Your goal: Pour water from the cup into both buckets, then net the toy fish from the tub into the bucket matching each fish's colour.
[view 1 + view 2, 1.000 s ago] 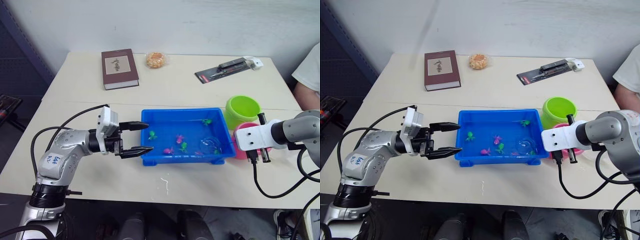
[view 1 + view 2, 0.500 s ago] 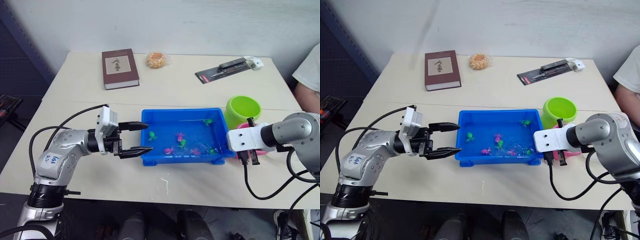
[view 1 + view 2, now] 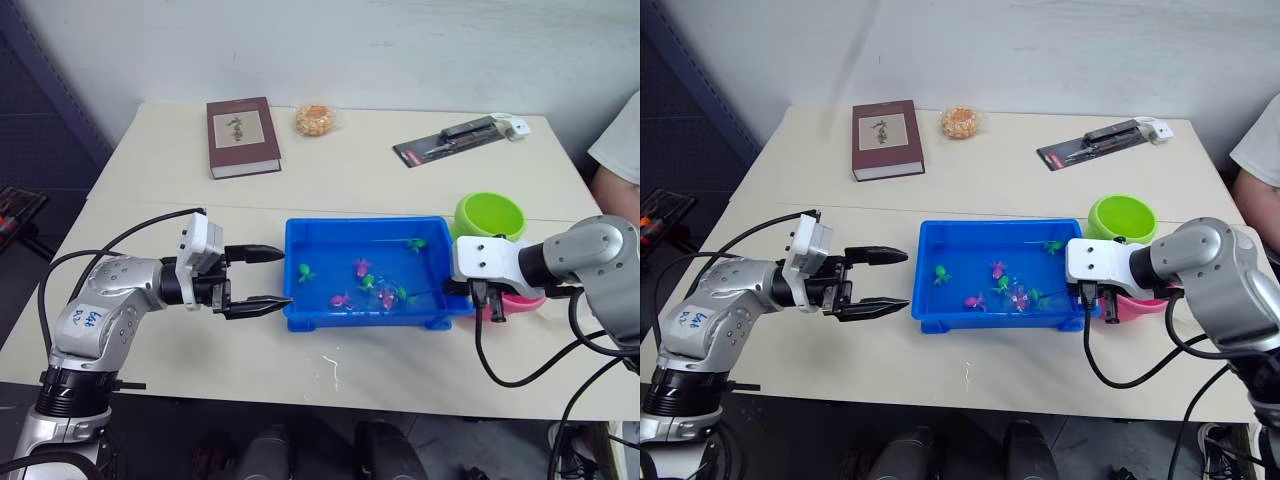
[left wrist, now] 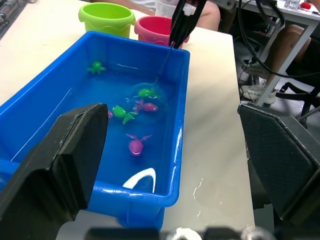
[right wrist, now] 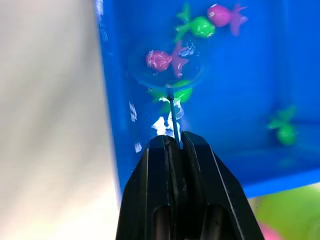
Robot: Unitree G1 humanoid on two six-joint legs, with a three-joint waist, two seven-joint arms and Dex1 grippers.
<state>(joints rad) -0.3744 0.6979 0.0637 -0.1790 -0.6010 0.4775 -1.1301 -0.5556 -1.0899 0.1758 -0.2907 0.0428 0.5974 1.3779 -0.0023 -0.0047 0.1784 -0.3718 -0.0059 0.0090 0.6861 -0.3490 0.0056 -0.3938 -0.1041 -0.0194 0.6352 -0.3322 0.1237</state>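
The blue tub (image 3: 310, 232) holds water and several tiny fish, such as a pink fish (image 3: 360, 266) and a green fish (image 3: 413, 243). My right gripper (image 5: 175, 142) is shut on the net's thin handle at the tub's right end. The net hoop (image 5: 167, 65) is in the water with a pink fish (image 5: 159, 59) over its mesh and a green fish (image 5: 172, 95) at its rim. The green bucket (image 3: 490, 214) and pink bucket (image 3: 522, 301) stand right of the tub. My left gripper (image 3: 906, 278) is open, just off the tub's left wall. The cup is behind the pink bucket.
A brown book (image 3: 242, 137), a wrapped snack (image 3: 315, 119) and a black tool on a card (image 3: 455, 138) lie at the table's far side. A person's arm (image 3: 618, 140) shows at the right edge. Cables trail from both arms.
My right gripper has moved left to the tub's right end, sweeping the net hoop leftward through the water towards the fish. The left gripper has drawn back slightly from the tub.
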